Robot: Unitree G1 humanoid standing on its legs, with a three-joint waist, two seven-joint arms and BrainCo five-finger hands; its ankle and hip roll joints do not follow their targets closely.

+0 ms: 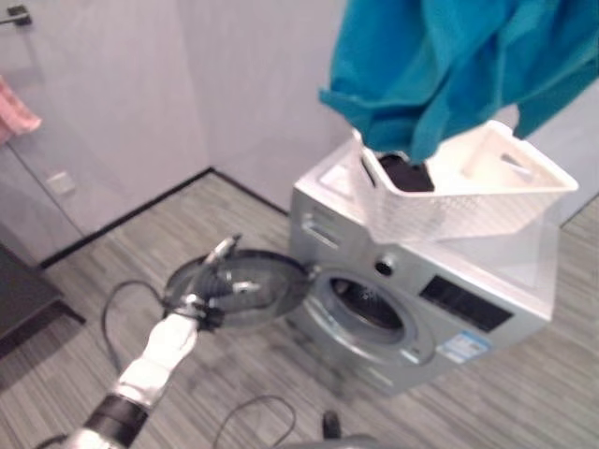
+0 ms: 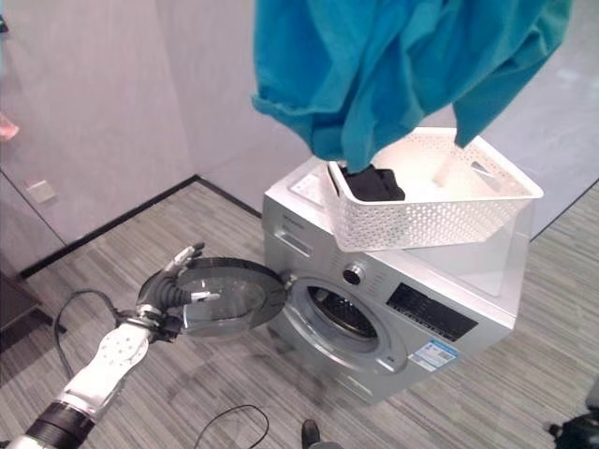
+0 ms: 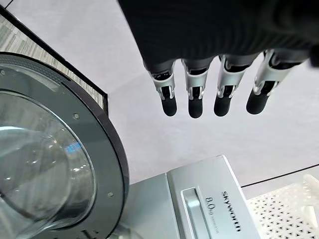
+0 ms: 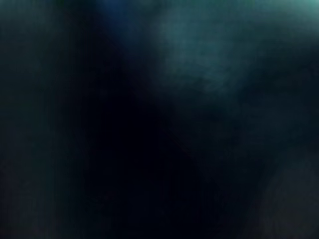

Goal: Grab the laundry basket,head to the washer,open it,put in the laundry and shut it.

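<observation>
The floor was made of grey wooden strips with thin lines. The walls were pale grey and plain, and two of them met in a corner at about 10 to 11 o'clock. A dark strip ran along the bottom of the walls. At 9 o'clock a pink cloth hung on the wall, and under it a small white plate sat on the wall. At about 8 o'clock stood a dark low piece of furniture.

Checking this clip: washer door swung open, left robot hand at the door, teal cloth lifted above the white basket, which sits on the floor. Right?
Not quite. The white basket sits on top of the washer, not the floor, as the right eye view shows. The door is open, left robot hand beside it, teal cloth above.
</observation>
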